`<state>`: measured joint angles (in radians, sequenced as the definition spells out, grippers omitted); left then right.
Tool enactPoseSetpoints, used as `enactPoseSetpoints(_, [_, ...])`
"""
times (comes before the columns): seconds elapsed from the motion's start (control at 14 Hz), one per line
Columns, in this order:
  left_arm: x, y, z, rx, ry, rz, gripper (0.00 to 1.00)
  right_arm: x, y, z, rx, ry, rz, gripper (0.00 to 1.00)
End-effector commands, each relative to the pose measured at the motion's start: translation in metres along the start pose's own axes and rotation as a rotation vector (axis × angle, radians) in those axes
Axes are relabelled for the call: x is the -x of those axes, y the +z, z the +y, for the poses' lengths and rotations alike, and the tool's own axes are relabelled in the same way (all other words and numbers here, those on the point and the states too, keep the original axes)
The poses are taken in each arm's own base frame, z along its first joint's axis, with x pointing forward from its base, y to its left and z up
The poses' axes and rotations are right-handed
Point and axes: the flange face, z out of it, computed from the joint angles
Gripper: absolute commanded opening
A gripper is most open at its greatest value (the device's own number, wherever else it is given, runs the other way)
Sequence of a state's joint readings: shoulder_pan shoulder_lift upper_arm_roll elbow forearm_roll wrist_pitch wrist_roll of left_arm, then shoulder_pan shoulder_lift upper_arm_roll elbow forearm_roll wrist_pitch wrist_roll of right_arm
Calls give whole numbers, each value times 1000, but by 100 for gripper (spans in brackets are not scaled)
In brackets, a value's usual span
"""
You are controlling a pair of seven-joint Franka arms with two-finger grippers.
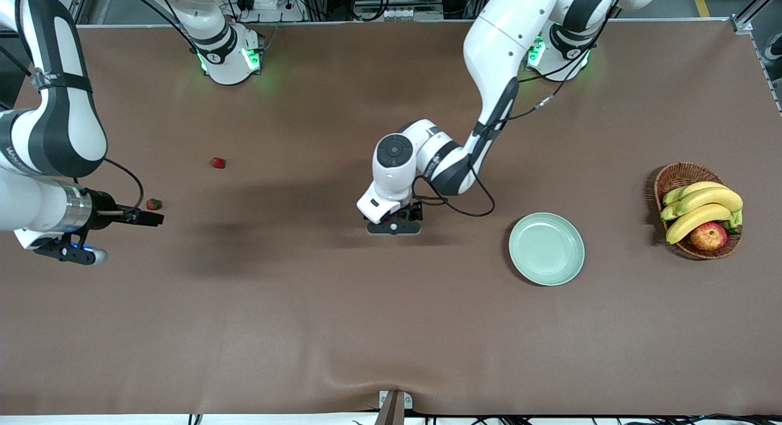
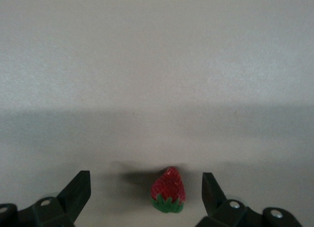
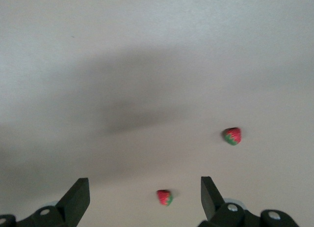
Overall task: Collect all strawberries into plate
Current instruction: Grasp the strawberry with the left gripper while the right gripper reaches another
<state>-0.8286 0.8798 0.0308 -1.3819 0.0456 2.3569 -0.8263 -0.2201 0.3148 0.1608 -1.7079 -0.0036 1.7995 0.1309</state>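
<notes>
One strawberry point(image 2: 168, 191) lies on the brown table between the fingers of my left gripper point(image 2: 145, 192), which stands open around it without touching it. From the front, that gripper point(image 1: 394, 223) is low over the table's middle and hides this berry. Two more strawberries point(image 1: 218, 163) point(image 1: 154, 203) lie toward the right arm's end. My right gripper point(image 1: 146, 218) hovers open beside the nearer one, holding nothing. The right wrist view shows both berries point(image 3: 165, 197) point(image 3: 232, 136) below the open right gripper point(image 3: 144, 200). The pale green plate point(image 1: 547, 248) sits bare toward the left arm's end.
A wicker basket point(image 1: 672, 171) with bananas point(image 1: 702, 208) and an apple point(image 1: 708, 236) stands past the plate, at the left arm's end of the table. The left arm's cable point(image 1: 464, 211) loops low between its gripper and the plate.
</notes>
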Motion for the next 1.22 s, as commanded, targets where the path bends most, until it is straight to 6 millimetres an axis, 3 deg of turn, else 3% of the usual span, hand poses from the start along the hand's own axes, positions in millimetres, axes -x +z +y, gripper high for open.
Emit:
enactPoseSetpoints(0.0, [-3,2,7,-19,18,44,100,26,24,31,28,-60,35,100])
enactPoseSetpoints(0.29, [5,10,15,-12,31,50,100,25,72,89,37,-114,92,100])
enactPoseSetpoints(0.43, [5,11,14,-14,28,48,86,30,96,101,41,-106,113,100])
enactPoseSetpoints(0.72, [7,11,16,-12,18,49,84,30,135,131,40,-145,135,100])
enactPoseSetpoints(0.86, [8,10,18,-11,12,48,72,29,154,136,35,-144,106,100])
enactPoseSetpoints(1.0, [8,10,18,-11,11,49,71,28,170,147,30,-125,101,100])
enactPoseSetpoints(1.14, [9,10,19,-9,8,50,71,30,185,146,32,-127,116,100])
